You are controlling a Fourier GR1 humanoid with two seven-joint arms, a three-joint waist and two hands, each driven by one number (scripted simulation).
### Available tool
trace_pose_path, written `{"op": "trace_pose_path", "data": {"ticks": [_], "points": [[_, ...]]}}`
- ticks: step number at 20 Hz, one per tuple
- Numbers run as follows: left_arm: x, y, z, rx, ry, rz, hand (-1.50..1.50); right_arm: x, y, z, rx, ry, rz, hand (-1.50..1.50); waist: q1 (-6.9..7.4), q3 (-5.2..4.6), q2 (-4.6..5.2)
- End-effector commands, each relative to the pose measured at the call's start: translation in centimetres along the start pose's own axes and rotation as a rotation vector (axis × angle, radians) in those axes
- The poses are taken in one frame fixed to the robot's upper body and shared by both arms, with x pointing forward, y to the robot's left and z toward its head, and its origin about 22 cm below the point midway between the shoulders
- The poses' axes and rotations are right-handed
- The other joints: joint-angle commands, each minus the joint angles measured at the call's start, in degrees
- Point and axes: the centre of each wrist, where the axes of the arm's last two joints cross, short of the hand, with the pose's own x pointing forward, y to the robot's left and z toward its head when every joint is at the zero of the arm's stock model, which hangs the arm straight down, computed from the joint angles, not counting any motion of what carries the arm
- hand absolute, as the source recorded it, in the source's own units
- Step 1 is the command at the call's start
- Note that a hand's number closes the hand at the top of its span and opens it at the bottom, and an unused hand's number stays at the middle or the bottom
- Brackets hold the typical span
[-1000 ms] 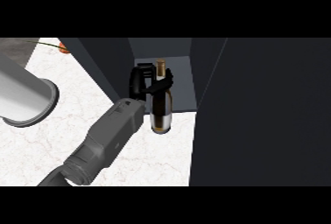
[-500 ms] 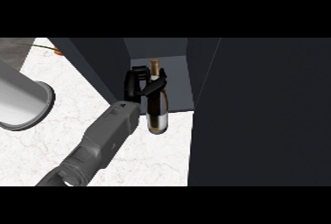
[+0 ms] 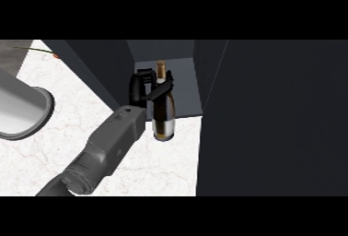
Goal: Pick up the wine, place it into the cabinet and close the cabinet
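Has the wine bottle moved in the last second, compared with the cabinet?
No, hardly. The wine bottle keeps its place against the cabinet: upright over the counter, in front of the opening.

The wine (image 3: pixel 163 115) is upright in front of the opening of the cabinet (image 3: pixel 102 64), over the counter (image 3: pixel 163 170), with the left hand (image 3: pixel 144 85) curled round its shoulder. The door (image 3: pixel 272 115) stands right of that opening, and a round vessel (image 3: pixel 20 110) stands left of the cabinet.

You see a black left hand (image 3: pixel 141 86) on a matte grey forearm (image 3: pixel 108 143), a near-black wine bottle (image 3: pixel 162 115) with a tan-gold neck and an amber ring at its base, a charcoal cabinet (image 3: pixel 272 115) with a blue-grey inside, a white counter (image 3: pixel 170 170) with faint veining, a silver-grey metal vessel (image 3: pixel 20 110).
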Motion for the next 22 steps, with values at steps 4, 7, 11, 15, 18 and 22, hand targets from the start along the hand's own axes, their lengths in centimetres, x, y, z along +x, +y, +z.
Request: {"op": "trace_pose_path", "data": {"ticks": [4,7,11,15,18,22], "points": [[0.0,-0.3,-0.1,-0.003,0.016,0.001,1.5,0.5,0.2,-1.0,0.014,-0.005,-0.014,-1.5,-0.07,-0.17,0.63],[1.1,-0.8,-0.8,0.003,0.029,0.012,1.5,0.2,0.0,-0.6,0.032,0.004,-0.016,-1.5,-0.52,-0.1,0.36],[2.0,-1.0,-1.6,0.013,-0.001,-0.002,1.5,-0.2,-0.9,0.4,-0.001,-0.007,-0.014,-1.5,-0.19,-0.04,0.37],[1.9,-0.9,-1.7,0.032,-0.002,-0.02,1.5,-0.1,0.4,-0.1,0.012,-0.003,-0.015,-1.5,-1.08,-0.13,0.75],[2.6,-0.9,-2.3,-0.004,-0.01,-0.044,1.5,0.1,-0.2,0.0,-0.002,-0.005,-0.024,-1.5,0.16,-0.08,0.5],[3.1,-0.9,-2.7,0.034,-0.005,-0.061,1.5,-0.2,-0.4,0.5,0.019,0.006,-0.016,-1.5,-0.65,-0.03,0.69]]}}
